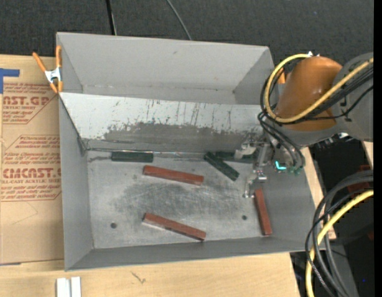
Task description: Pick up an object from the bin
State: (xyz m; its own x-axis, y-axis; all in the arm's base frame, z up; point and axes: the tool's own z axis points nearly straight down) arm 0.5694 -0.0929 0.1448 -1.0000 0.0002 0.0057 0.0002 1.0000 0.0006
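One red bar (pixel 263 213) just beside jaws, far rt.

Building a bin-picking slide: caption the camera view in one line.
Gripper low over the upper end of a red-brown bar by the right wall of the bin.

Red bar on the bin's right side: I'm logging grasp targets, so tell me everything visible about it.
The red bar is a slim, straight, reddish-brown stick with a rectangular outline and a matte surface, perhaps painted wood or plastic. It lies flat on the bin floor, at its right side. It runs almost front to back, with its far end tilted slightly left and its near end close to the floor's front edge. The gripper stands right at its far end; whether they touch I cannot tell. No other bar touches it.
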